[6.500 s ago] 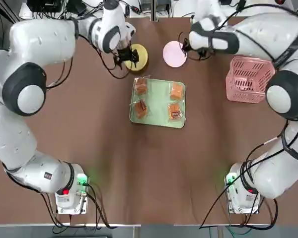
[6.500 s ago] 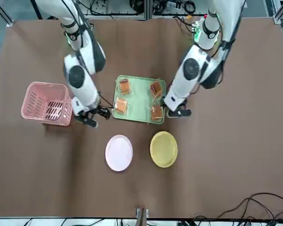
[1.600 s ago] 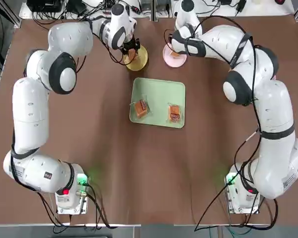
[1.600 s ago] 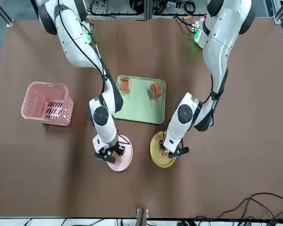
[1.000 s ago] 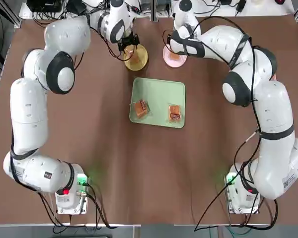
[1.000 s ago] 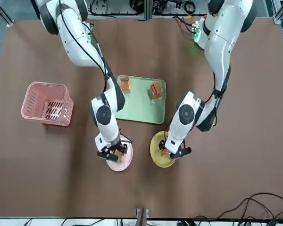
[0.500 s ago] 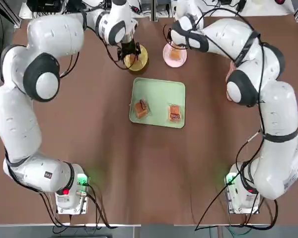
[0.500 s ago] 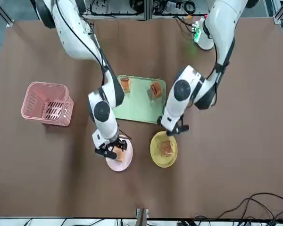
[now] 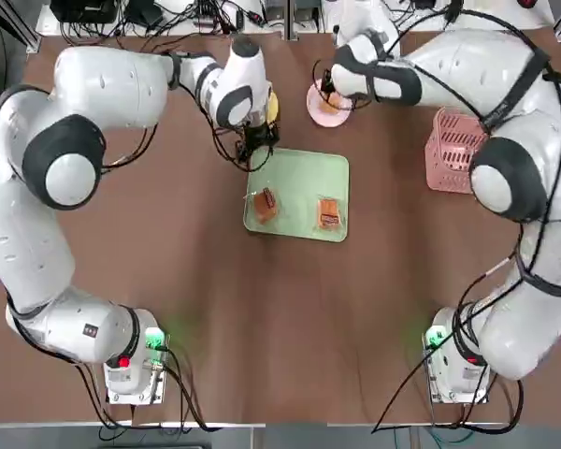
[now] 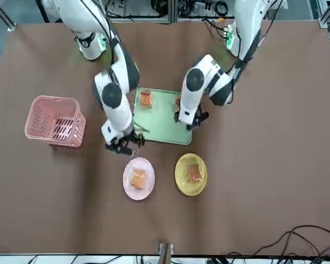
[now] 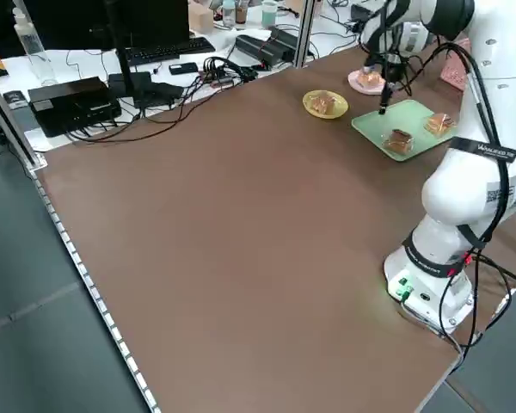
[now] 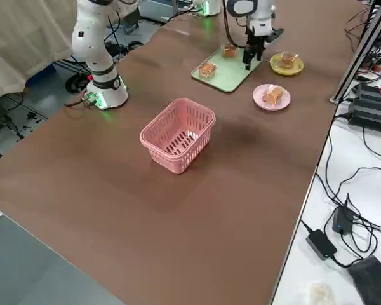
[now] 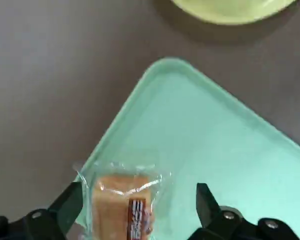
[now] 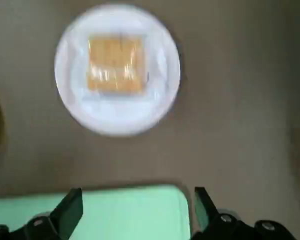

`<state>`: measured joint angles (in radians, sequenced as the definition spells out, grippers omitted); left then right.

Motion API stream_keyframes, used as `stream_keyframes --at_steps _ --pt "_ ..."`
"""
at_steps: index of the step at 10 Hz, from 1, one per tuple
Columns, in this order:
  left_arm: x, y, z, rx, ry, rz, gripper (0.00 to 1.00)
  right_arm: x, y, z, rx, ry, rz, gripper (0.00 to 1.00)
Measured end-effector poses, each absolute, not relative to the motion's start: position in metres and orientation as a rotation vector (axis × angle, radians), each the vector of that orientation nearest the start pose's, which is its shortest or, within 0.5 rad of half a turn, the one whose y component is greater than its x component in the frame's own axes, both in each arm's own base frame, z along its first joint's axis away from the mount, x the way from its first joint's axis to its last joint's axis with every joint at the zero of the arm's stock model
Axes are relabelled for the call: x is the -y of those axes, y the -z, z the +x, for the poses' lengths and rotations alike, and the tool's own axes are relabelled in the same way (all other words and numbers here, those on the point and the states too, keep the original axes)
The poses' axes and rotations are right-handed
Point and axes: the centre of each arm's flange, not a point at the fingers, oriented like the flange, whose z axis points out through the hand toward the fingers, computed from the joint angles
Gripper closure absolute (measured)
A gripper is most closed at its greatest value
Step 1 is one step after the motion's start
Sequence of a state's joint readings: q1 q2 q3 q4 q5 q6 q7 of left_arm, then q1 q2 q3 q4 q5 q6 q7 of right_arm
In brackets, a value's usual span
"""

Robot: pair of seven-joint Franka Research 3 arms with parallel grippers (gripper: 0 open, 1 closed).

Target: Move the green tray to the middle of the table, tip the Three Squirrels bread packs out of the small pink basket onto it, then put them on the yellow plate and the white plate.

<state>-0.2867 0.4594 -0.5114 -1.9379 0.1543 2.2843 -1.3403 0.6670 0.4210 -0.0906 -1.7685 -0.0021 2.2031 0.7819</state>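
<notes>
Both grippers hung open-jawed and empty: left gripper (image 10: 188,119) above the flat mint-green tray (image 9: 304,178), right gripper (image 10: 125,144) over the dark brown matte table (image 9: 262,318) beside it.

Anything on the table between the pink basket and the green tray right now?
No: in the right side view only bare brown table runs from the small pink basket to the green tray; the front view shows only the right arm overhanging it.

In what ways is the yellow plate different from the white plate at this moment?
The yellow plate is mustard coloured; the white plate is pale, faintly pink. In the front view the yellow plate lies nearer the left gripper, the white plate nearer the right gripper. Both are small, round, and each carries one bread pack.
</notes>
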Motion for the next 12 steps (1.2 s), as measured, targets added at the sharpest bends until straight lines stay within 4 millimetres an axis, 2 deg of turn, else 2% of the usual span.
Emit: stream_keyframes --at_steps 2,3,5,6,8,12 --pt "0.435 -0.246 0.408 0.676 -0.185 -3.100 0.00 -0.383 -0.300 0.485 -0.306 0.009 -3.166 0.01" --pt "0.435 -0.236 0.394 0.643 -0.196 -3.100 0.00 -0.394 -0.280 0.459 -0.317 0.033 -3.149 0.01" --pt "0.432 -0.224 0.378 0.599 -0.212 -3.086 0.00 -0.399 -0.236 0.412 -0.310 0.062 -3.126 0.01" --pt "0.431 -0.220 0.374 0.576 -0.208 -3.081 0.00 -0.394 -0.223 0.399 -0.305 0.058 -3.130 0.01" --pt "0.429 -0.214 0.368 0.552 -0.192 -3.096 0.00 -0.392 -0.213 0.386 -0.321 0.039 -3.142 0.01" --pt "0.436 -0.195 0.361 0.514 -0.181 -3.162 0.00 -0.407 -0.215 0.360 -0.366 0.035 -3.139 0.01"
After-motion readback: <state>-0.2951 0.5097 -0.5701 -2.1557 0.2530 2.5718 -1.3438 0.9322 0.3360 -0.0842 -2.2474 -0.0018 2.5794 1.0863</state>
